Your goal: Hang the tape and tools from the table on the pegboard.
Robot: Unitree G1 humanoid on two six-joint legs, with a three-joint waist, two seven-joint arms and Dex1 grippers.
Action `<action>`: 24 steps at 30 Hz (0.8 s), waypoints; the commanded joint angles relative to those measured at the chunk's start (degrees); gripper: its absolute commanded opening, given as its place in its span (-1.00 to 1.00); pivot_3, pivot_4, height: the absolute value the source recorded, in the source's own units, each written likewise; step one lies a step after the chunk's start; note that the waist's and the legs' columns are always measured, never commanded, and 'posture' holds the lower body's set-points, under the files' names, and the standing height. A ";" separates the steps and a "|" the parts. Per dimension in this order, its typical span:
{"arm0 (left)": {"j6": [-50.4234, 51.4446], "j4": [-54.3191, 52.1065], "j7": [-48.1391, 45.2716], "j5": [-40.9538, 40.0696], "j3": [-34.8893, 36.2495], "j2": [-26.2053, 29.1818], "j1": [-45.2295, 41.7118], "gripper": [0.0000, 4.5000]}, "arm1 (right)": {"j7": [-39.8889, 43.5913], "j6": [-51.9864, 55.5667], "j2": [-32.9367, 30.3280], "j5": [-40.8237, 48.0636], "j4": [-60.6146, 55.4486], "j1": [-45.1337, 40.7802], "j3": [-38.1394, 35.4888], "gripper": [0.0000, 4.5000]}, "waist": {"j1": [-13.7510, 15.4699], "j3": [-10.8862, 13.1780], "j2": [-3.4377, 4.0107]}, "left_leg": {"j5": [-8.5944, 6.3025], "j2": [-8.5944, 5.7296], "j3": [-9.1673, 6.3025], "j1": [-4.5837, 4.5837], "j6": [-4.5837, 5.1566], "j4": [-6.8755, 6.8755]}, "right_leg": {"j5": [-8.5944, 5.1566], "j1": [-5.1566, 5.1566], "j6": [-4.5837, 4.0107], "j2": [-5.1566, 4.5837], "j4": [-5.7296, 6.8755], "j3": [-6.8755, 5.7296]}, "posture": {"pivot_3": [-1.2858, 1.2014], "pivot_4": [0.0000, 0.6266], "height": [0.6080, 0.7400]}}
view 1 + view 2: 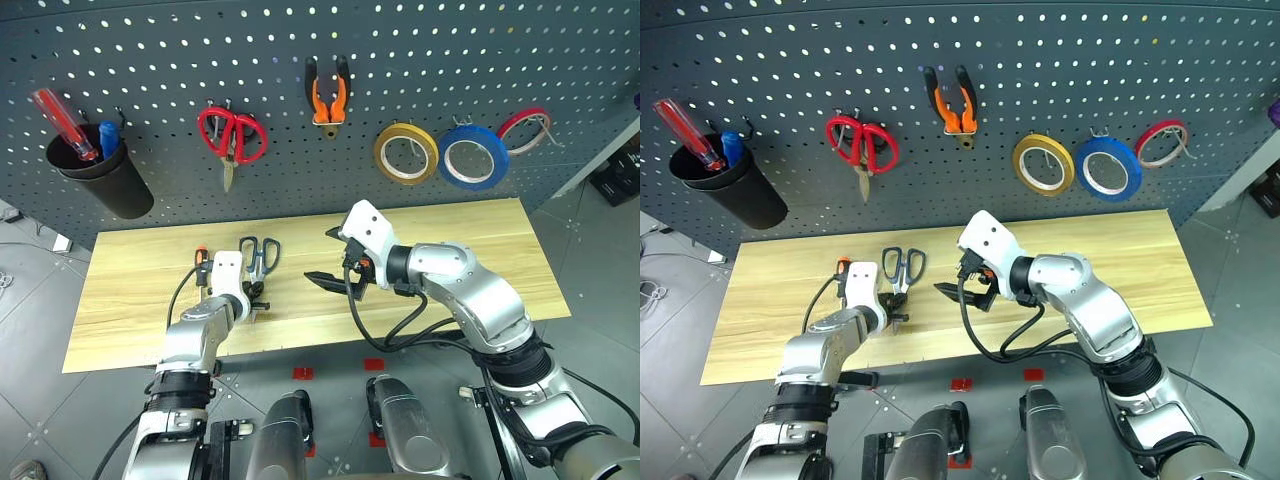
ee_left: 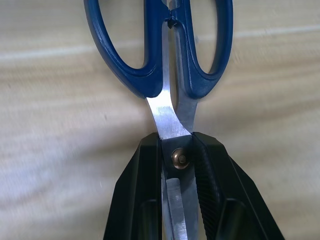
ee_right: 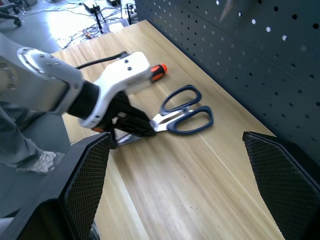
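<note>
Dark navy-handled scissors lie flat on the light wood table. My left gripper is shut on their blades at the pivot screw, handles pointing away toward the pegboard. The orange-and-black screwdriver lies beside that gripper, mostly hidden by it. My right gripper hangs open above the table's middle, to the right of the scissors, holding nothing. The blue tape and the orange-handled pliers hang on pegboard hooks.
Red-handled scissors, a yellow roll and a thin red roll also hang on the board. A black cup at the board's left holds red and blue screwdrivers. A black cable loops below my right wrist.
</note>
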 commanded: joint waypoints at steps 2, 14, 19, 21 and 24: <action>-0.23 -10.40 -3.91 -2.47 1.14 1.97 6.52 -0.74 | -0.08 -4.94 -2.08 -0.02 -4.48 1.82 -2.16 1.00 | -0.05 0.00 0.00 | 0.00 0.00 0.01 -0.01 0.00 -0.03 | 0.00 -0.01 0.00 0.00 -0.03 0.02 | -0.21 0.00 1.00; -23.96 -40.60 -7.80 3.84 -0.76 7.94 17.46 -0.76 | 7.80 -14.63 -6.15 12.13 -14.67 8.17 -10.07 1.00 | -0.02 0.02 -0.01 | 0.00 0.00 0.00 -0.02 0.01 -0.15 | 0.02 0.04 -0.04 -0.05 -0.21 0.02 | -0.22 0.00 1.00; -28.22 -39.12 -5.75 5.65 0.66 7.28 11.69 -0.76 | 5.87 -17.90 -4.79 10.51 -10.78 5.91 -10.21 1.00 | -0.10 0.02 -0.02 | 0.01 0.00 0.00 -0.06 0.02 -0.15 | 0.02 -0.01 -0.04 -0.01 -0.17 -0.02 | -0.22 0.00 1.00; -28.17 -37.74 -4.65 5.49 1.51 6.74 9.81 -0.76 | 5.67 -18.63 -4.96 10.18 -9.99 5.70 -9.94 1.00 | -0.11 0.01 -0.02 | 0.01 0.00 0.00 -0.08 0.02 -0.15 | 0.02 0.00 -0.04 0.00 -0.18 -0.03 | -0.22 0.00 1.00; -27.81 -35.79 -3.67 5.44 2.42 6.61 7.71 -0.76 | 5.38 -19.46 -5.03 9.79 -9.04 5.30 -9.78 1.00 | -0.36 0.01 -0.02 | 0.00 0.00 0.05 -0.08 0.03 -0.12 | 0.02 0.00 -0.04 0.01 -0.19 -0.01 | -0.22 0.00 1.00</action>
